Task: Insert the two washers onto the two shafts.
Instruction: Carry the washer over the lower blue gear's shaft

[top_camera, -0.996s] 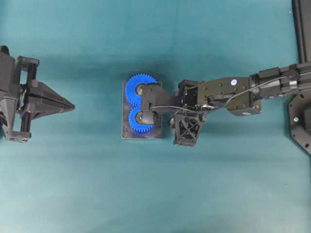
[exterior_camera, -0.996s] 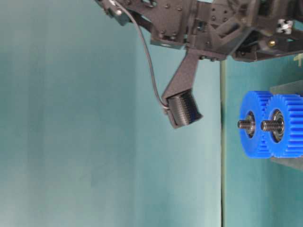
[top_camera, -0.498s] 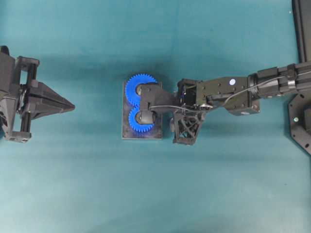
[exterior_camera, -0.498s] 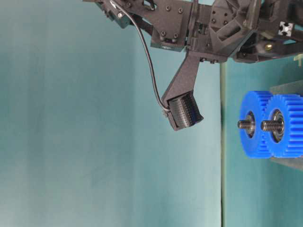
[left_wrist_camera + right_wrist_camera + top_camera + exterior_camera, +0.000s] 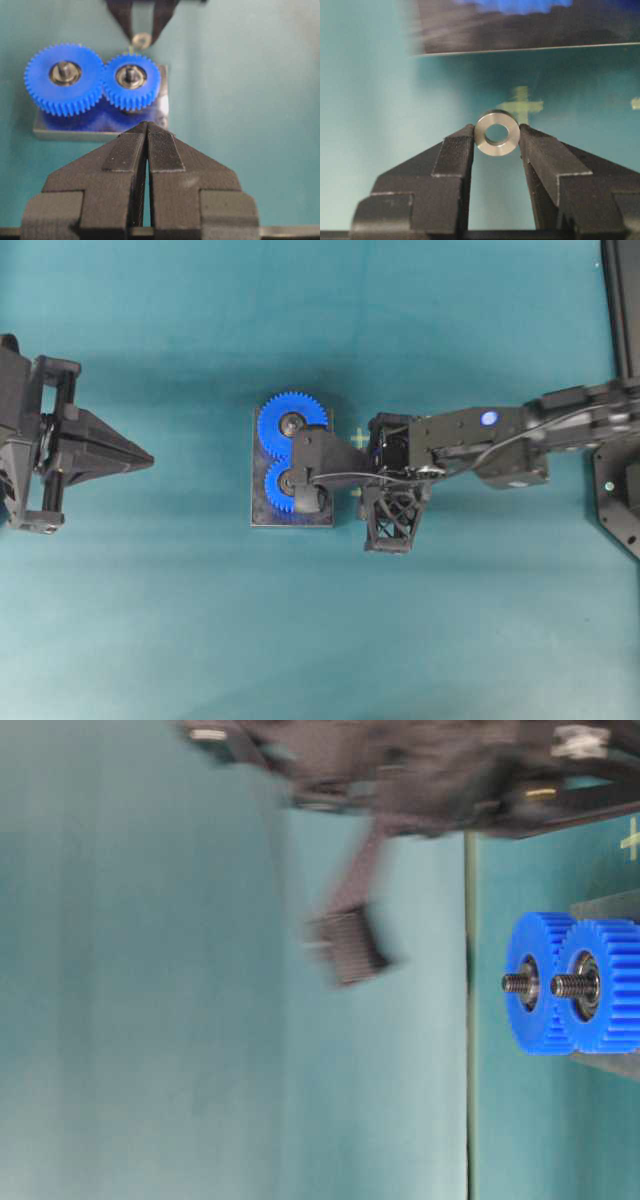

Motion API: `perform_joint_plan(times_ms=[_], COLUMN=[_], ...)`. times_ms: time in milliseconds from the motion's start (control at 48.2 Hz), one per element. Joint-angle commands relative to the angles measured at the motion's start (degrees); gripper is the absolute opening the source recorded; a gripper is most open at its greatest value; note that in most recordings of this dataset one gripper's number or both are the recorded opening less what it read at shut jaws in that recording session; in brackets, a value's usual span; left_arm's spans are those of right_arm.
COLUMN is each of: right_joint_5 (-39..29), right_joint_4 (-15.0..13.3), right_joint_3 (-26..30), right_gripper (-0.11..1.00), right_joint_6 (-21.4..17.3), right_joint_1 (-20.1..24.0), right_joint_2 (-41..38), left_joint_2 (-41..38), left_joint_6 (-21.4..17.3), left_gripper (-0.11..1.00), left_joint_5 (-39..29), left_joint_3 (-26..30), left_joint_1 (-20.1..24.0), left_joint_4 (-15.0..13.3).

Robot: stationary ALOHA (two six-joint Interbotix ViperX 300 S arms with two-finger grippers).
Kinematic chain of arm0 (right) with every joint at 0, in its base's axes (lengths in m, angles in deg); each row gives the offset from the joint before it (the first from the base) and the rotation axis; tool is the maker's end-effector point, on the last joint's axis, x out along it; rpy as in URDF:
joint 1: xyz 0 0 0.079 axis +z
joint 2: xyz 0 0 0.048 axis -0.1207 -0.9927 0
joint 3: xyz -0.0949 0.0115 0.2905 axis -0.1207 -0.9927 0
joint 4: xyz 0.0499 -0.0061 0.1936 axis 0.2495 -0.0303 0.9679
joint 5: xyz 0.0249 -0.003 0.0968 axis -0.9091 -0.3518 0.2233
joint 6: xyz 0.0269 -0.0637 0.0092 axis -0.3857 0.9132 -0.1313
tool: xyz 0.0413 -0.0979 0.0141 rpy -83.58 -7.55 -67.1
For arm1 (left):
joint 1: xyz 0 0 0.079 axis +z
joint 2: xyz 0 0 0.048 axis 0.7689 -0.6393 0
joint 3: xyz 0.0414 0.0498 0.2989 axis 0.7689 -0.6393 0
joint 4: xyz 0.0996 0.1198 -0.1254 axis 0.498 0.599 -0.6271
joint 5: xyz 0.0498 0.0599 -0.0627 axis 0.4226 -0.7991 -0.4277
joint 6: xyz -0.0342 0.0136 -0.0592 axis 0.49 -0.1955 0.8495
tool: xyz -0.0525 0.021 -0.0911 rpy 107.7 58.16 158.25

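The right gripper (image 5: 496, 137) is pinching a small silver metal ring washer (image 5: 496, 133) edge-on between its two black fingertips, the washer's hole facing the wrist camera. In the left wrist view the washer (image 5: 142, 40) is hanging just beyond the smaller blue plastic gear (image 5: 131, 80), whose threaded steel shaft (image 5: 129, 75) is sticking up bare. Both gears are sitting on a dark metal base plate (image 5: 100, 127). The left gripper (image 5: 147, 145) is resting well away from that gear, fingers pressed together.

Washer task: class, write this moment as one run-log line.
right gripper: shut on round silver metal washer | blue plastic gears' shafts: bare | left gripper: shut, idle
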Motion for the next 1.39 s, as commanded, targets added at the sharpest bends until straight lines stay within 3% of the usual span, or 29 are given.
perform_joint_plan(times_ms=[0, 228, 498, 1370], right_joint_5=[-2.46, -6.86, -7.91, -6.77], right_joint_4=[-0.79, -3.87, -4.57, -4.57], right_joint_3=[3.52, 12.83, 19.6, 20.65], right_gripper=[0.34, 0.34, 0.34, 0.34], right_joint_6=[-0.26, 0.09, 2.37, 3.69], right_joint_1=[-0.09, -0.09, -0.09, 0.0], right_joint_2=[3.08, 1.67, -2.46, -6.42], left_joint_2=[0.0, 0.09, 0.09, 0.09], left_joint_6=[0.09, 0.18, 0.18, 0.18], left_gripper=[0.0, 0.0, 0.0, 0.0], left_joint_5=[0.53, 0.53, 0.53, 0.53], left_joint_3=[0.79, 1.05, 1.05, 0.97], left_joint_1=[-0.09, -0.09, -0.09, -0.09], left_joint_4=[0.09, 0.18, 0.18, 0.18])
